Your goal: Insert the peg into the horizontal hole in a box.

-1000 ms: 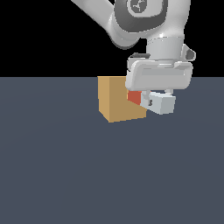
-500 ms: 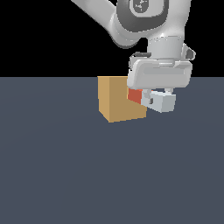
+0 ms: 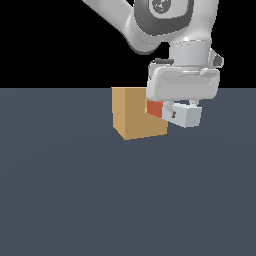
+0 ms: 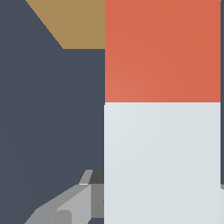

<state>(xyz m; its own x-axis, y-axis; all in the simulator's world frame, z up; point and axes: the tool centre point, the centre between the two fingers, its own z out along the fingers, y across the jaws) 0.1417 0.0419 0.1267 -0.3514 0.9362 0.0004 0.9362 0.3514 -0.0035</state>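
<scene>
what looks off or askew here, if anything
Nothing stands out. The box sits flat and undamaged on the floor. The gripper holds the peg level by its pale end, red end against the box's face. The hole itself is hidden, so alignment cannot be judged.

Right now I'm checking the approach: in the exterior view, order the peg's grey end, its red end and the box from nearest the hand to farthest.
1. Grey end, in the hand.
2. Red end, toward the exterior view's left.
3. Box, farthest left.
</scene>
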